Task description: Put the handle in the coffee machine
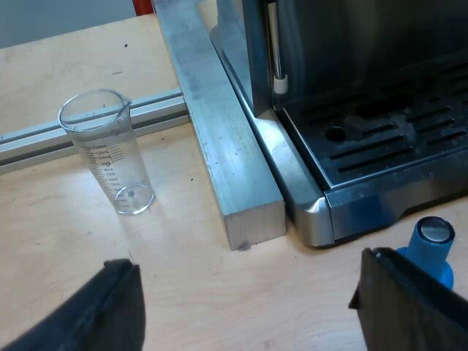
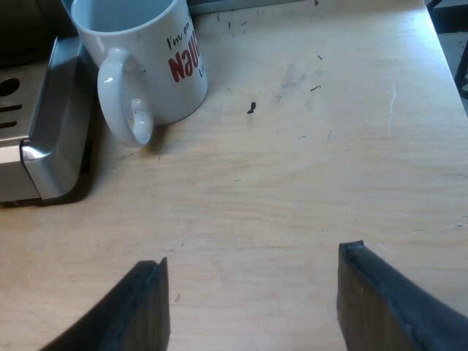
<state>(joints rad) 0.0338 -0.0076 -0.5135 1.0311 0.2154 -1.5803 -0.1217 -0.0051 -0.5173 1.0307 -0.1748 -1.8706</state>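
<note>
Left wrist view: left gripper [image 1: 248, 311] is spread wide, with nothing between the fingers [image 1: 110, 311], and hangs over bare table [image 1: 190, 292]. Taking twelve o'clock as straight ahead of the fingers:
- The machine [image 1: 351, 44] stands at one o'clock, well apart from the gripper. Its slotted tray [image 1: 380, 142] faces the gripper, and the wand [image 1: 277, 51] hangs over the tray's far corner.
- A metal bar [image 1: 219, 139] lies at twelve o'clock, flat against the machine's side.
- The glass [image 1: 108, 153] stands upright at eleven o'clock, beside the bar and not touching it. A metal rail [image 1: 44, 140] runs behind the glass.
- The blue tamper [image 1: 433, 248] stands at three o'clock, near the machine's front edge, and one finger partly hides it. Contact between the two cannot be judged.

Right wrist view: right gripper [image 2: 252, 307] is likewise spread and holds nothing, over bare table [image 2: 307, 183].
- One corner of the machine [image 2: 44, 146] lies at ten o'clock, well apart from the fingers [image 2: 387, 307].
- The white mug [image 2: 146, 55] stands upright at eleven o'clock, just beside that corner. It carries red lettering and its loop faces the gripper.
</note>
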